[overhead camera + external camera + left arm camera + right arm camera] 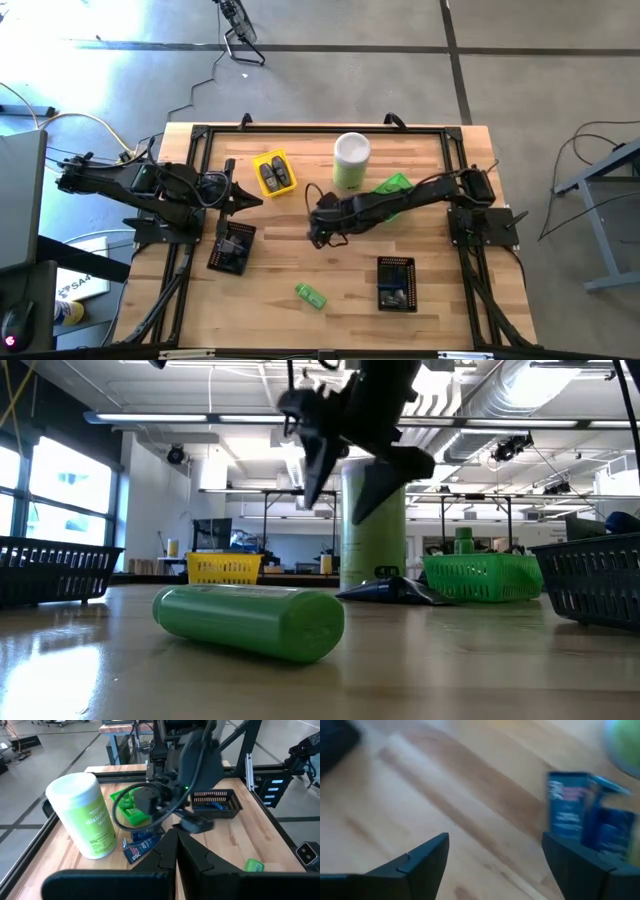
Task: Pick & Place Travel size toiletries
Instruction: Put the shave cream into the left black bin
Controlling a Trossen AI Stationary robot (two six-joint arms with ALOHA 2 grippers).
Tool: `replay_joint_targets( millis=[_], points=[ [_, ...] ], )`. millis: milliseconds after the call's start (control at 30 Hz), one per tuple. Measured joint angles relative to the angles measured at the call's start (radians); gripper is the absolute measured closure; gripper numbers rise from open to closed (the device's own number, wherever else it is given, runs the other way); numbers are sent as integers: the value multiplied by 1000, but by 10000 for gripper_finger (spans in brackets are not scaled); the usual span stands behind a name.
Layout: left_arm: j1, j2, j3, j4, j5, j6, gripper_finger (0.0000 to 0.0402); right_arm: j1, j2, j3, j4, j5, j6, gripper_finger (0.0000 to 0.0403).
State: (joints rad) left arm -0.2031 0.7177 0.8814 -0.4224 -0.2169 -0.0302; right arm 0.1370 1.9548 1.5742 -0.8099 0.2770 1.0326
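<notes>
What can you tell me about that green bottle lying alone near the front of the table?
The green bottle is a small, bright green, smooth plastic-looking cylinder with rounded edges. It lies on its side on the bare wooden table, between two black mesh trays, touching only the wood. Nothing holds it; both arms are farther back.

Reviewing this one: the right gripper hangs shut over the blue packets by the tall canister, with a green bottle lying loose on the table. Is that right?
Not quite. The right gripper is open, its fingers spread wide, as the right wrist view shows. The rest holds: it hangs over the blue packets by the tall canister, and a green bottle lies loose on the table.
</notes>
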Motion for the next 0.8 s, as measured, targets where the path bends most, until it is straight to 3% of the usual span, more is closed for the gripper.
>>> replay_joint_targets(
  millis=[633,800],
  points=[
    [0,0,1,-2,0,-3,396,-16,128,0,-149,94,150,130],
    [0,0,1,-1,0,-2,396,-29,146,-1,-180,61,149,137]
  ],
)
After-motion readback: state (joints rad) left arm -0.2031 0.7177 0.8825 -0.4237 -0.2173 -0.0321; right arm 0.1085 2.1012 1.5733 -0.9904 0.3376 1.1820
